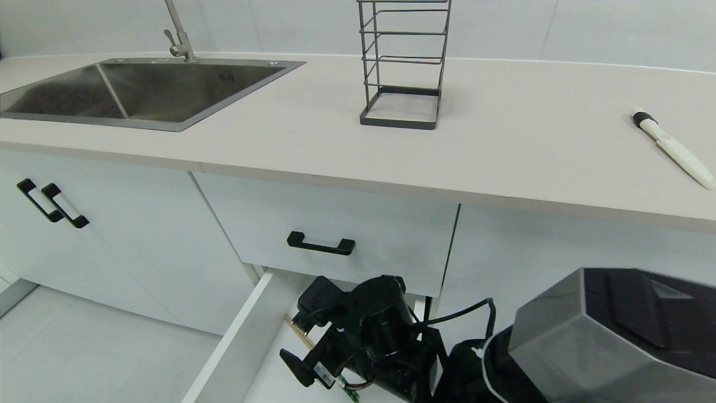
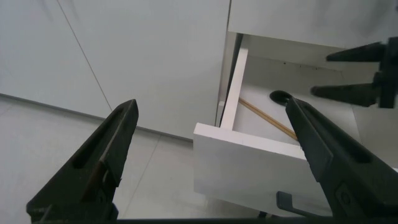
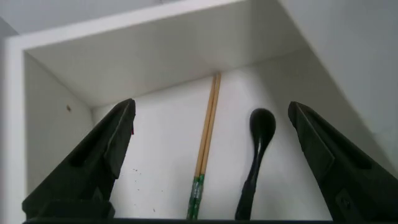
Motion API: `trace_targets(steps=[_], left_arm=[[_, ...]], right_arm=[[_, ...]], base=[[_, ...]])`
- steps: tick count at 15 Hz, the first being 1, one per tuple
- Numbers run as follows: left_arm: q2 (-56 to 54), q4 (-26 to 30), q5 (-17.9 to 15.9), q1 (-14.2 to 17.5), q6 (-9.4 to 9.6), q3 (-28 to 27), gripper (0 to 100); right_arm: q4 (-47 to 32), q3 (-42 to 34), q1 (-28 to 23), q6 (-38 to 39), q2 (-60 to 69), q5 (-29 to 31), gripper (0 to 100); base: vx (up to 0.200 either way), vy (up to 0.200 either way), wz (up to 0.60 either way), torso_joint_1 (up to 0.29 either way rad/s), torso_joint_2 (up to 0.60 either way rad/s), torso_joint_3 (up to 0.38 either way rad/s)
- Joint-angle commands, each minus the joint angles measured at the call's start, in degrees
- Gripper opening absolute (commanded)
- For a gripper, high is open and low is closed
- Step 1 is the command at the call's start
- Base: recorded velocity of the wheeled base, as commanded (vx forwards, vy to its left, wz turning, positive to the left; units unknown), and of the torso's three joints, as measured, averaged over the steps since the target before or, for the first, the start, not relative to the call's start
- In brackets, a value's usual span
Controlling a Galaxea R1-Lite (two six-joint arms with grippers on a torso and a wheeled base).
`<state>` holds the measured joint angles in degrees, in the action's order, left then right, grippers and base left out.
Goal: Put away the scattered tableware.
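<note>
Lower centre in the head view, the open drawer [image 1: 238,341] is holding chopsticks [image 3: 207,137] and a black spoon [image 3: 261,127]. The right gripper [image 3: 211,109] is hanging over them, spread wide; the left gripper [image 2: 211,104] is gaping wide outside it. Far right, a white-handled utensil [image 1: 674,148] is lying on the counter [image 1: 503,140].

Bright even light, faint soft shadow beside the rack [image 1: 400,67], head view bowed at edges
</note>
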<state>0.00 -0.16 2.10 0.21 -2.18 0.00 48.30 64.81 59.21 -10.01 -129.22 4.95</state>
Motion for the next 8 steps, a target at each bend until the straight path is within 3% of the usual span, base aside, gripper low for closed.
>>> trace_targets(steps=[1,3,6,8], left_arm=[[0.0,0.0,0.0,0.0,-0.02,0.0,100],[0.0,0.0,0.0,0.1,-0.02,0.0,100],[0.0,0.0,0.0,0.0,-0.02,0.0,100],[0.0,0.0,0.0,0.0,-0.02,0.0,100]], right_arm=[[4.8,-9.1,2.2,0.2,7.3,-1.2,100],[5.8,-14.3,4.2,0.5,11.0,-1.1,100],[6.7,-20.8,2.1,0.6,18.1,-1.4,100],[8.1,-26.2,1.4,0.6,23.0,-5.2,100]], base=[[0.0,0.0,0.0,0.0,0.0,0.0],[0.0,0.0,0.0,0.0,0.0,0.0],[0.0,0.0,0.0,0.0,0.0,0.0],[0.0,0.0,0.0,0.0,0.0,0.0]])
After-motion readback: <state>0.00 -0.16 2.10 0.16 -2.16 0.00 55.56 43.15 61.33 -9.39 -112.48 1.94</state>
